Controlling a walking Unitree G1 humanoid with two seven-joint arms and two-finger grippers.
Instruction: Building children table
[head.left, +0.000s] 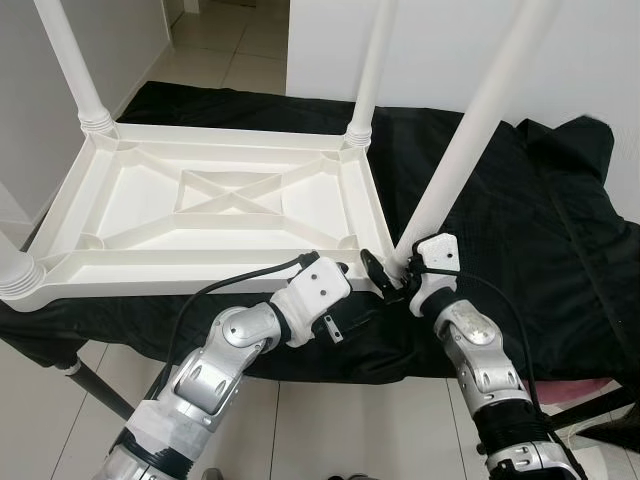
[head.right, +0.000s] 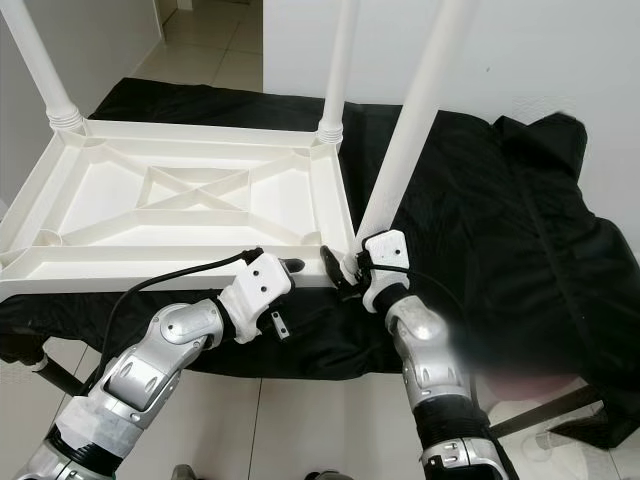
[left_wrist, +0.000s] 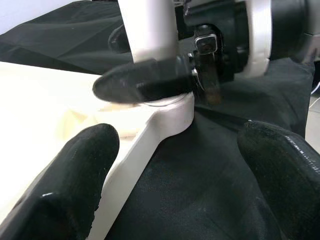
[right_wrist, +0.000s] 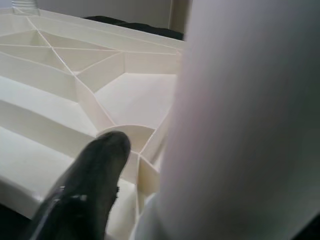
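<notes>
A white children's tabletop (head.left: 215, 205) lies upside down on the black cloth (head.left: 540, 210) over the counter. At its near right corner, the right claw (head.left: 388, 278) is open around the tilted white leg (head.left: 470, 130). The left claw (left_wrist: 175, 170) hovers spread apart, empty, just beside that corner.

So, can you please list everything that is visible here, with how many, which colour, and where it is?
Table top: one, white, upside down on the black cloth.
Table legs: four, white, one standing at each corner of the table top.
Cloth: one, black, spread under the table top.
Floor: light tiles, below and behind.
Left gripper: one, black fingers, open, at the near right corner.
Right gripper: one, black fingers, open around the near right leg's base.
</notes>
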